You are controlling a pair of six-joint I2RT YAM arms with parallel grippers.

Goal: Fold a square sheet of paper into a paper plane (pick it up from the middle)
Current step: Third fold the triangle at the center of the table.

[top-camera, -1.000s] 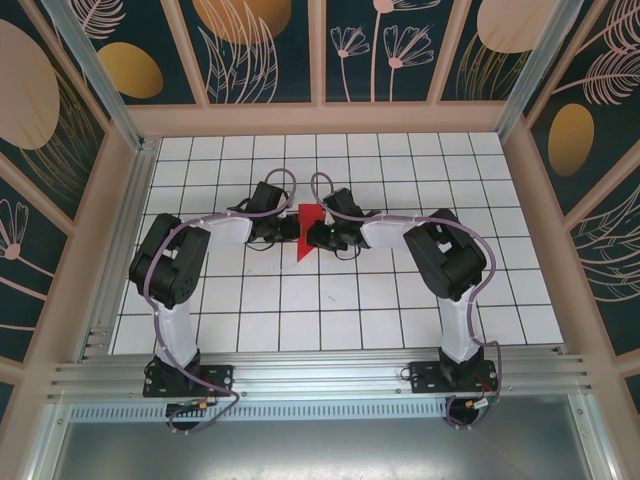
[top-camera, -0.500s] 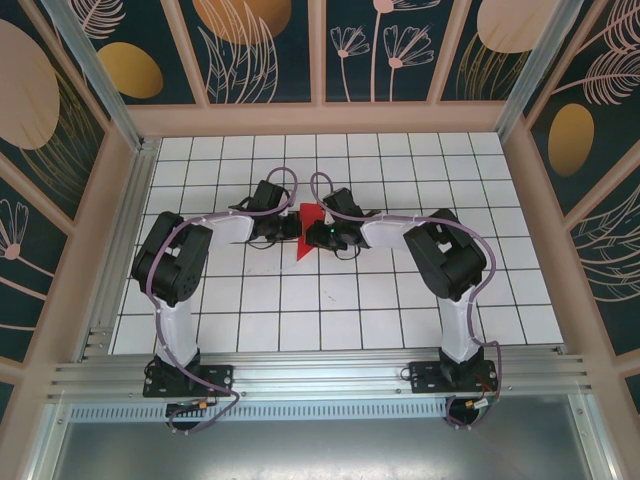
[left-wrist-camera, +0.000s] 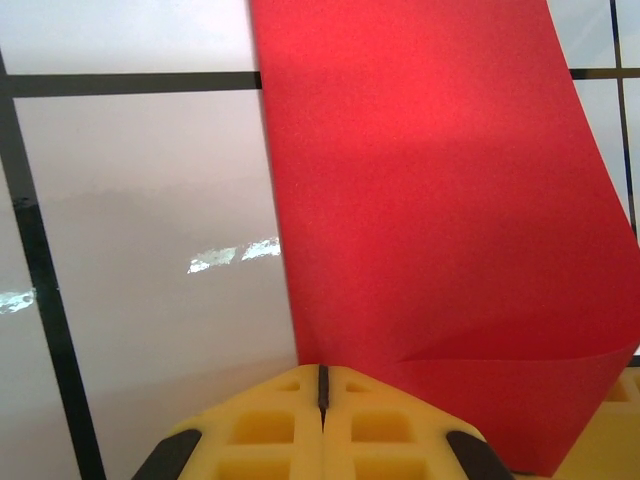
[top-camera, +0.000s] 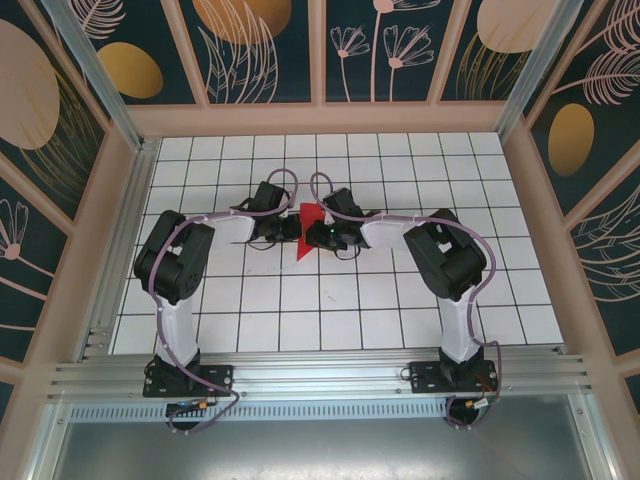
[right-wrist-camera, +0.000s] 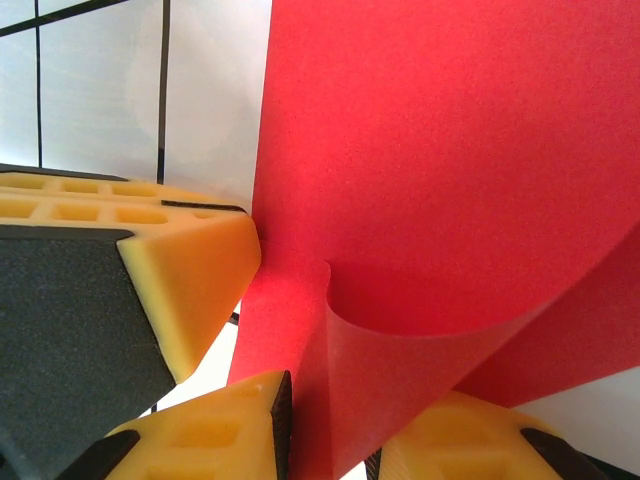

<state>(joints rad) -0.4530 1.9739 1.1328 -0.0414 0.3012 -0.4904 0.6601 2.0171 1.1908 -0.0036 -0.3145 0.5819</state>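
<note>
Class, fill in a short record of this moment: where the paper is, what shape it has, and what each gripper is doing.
paper: red, mid-table, between the two grippers
paper shape: not flat; one part curls up
left gripper: shut, tips at the paper's edge; whether it pinches the paper, cannot tell
right gripper: a curl of paper sits between its fingers; firm grip unclear
table: white grid tiles
</note>
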